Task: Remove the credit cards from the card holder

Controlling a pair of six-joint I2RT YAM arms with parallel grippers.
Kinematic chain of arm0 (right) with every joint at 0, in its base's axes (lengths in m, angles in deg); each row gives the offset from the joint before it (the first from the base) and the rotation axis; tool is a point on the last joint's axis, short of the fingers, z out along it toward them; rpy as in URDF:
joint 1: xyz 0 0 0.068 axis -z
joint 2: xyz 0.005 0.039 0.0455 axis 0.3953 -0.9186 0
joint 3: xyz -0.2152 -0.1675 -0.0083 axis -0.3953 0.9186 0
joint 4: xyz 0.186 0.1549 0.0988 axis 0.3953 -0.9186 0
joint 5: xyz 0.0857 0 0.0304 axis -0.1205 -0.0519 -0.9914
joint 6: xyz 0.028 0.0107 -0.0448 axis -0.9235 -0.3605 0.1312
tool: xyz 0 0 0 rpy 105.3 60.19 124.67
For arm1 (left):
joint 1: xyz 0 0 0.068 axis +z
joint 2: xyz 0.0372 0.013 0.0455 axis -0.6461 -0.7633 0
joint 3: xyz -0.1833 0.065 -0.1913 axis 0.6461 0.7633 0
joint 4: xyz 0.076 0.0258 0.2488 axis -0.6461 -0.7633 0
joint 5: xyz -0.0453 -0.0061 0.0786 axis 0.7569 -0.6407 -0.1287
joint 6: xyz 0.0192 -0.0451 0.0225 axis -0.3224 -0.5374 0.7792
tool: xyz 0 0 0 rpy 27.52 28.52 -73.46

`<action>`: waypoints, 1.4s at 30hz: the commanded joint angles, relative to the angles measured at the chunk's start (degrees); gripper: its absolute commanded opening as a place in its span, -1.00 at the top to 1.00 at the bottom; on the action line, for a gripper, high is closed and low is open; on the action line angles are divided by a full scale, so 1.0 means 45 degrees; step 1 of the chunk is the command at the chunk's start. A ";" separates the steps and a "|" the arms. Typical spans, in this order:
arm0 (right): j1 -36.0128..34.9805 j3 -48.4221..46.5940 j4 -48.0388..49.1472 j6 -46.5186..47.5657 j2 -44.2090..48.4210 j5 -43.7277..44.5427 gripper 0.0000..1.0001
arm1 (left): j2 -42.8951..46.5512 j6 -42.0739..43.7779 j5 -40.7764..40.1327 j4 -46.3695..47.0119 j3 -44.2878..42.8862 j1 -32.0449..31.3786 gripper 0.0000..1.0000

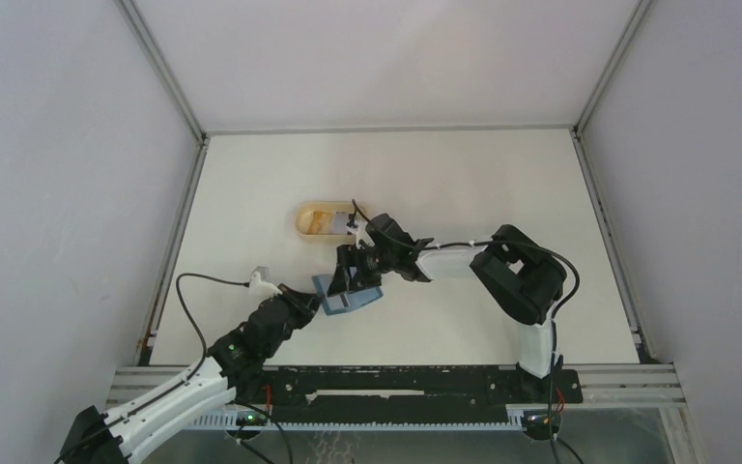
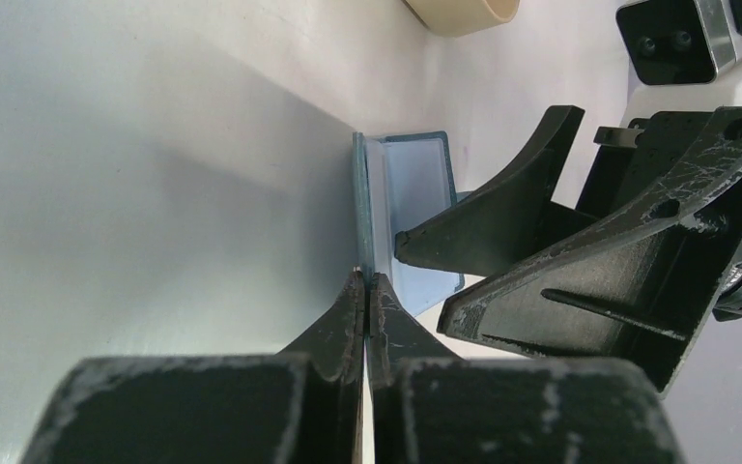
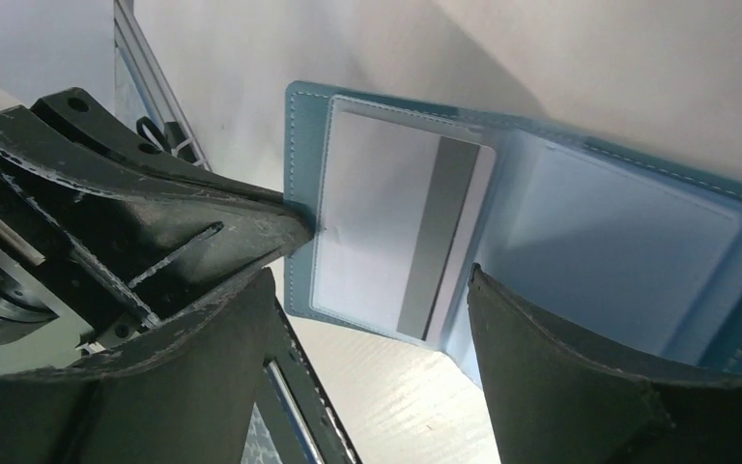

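Note:
The card holder (image 1: 353, 298) is a teal-blue wallet lying open near the table's front, left of centre. My left gripper (image 1: 317, 302) is shut on its left edge; in the left wrist view the gripper (image 2: 365, 278) pinches the wallet (image 2: 415, 184), seen edge-on. In the right wrist view the wallet (image 3: 638, 232) shows its clear pockets, and a whitish credit card (image 3: 396, 232) with a grey stripe sits in the left pocket. My right gripper (image 1: 353, 271) is open just above the wallet, and its jaws (image 3: 367, 274) stand either side of that card.
A tan oval dish (image 1: 327, 219) stands just behind the wallet, with something pale inside; its rim shows in the left wrist view (image 2: 464, 12). The left arm's fingers (image 3: 155, 222) are close beside my right gripper. Metal rails border the table's sides and front edge.

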 commanded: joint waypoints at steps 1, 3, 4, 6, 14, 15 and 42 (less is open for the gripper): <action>-0.0218 -0.0003 0.1263 -0.0614 -0.0204 -0.0328 -0.63 | 0.0052 0.0302 -0.0297 0.0067 0.1781 0.0048 1.00; -0.0289 -0.0006 0.1297 -0.0687 -0.0323 -0.0281 -0.63 | 0.0041 0.0325 -0.0260 0.0067 0.1786 0.0048 1.00; -0.0330 -0.0009 0.1333 -0.0748 -0.0390 -0.0297 -0.63 | 0.0042 0.0337 -0.0240 0.0067 0.1788 0.0048 1.00; -0.0380 -0.0010 0.1394 -0.0848 -0.0461 -0.0316 -0.63 | 0.0029 0.0345 -0.0235 0.0031 0.1785 0.0045 1.00; -0.0459 0.0576 0.1533 -0.1351 -0.0367 0.0070 -0.68 | -0.0046 0.0174 -0.0269 0.0005 0.1973 0.0048 1.00; -0.0491 0.0696 0.1419 -0.1364 -0.0310 0.0321 -0.70 | -0.0017 0.0164 -0.0265 0.0008 0.2009 0.0048 1.00; -0.0870 0.2309 0.8540 -0.3905 -0.0469 -0.3367 -0.56 | -0.0147 0.0212 -0.0166 -0.0270 0.2025 0.0048 1.00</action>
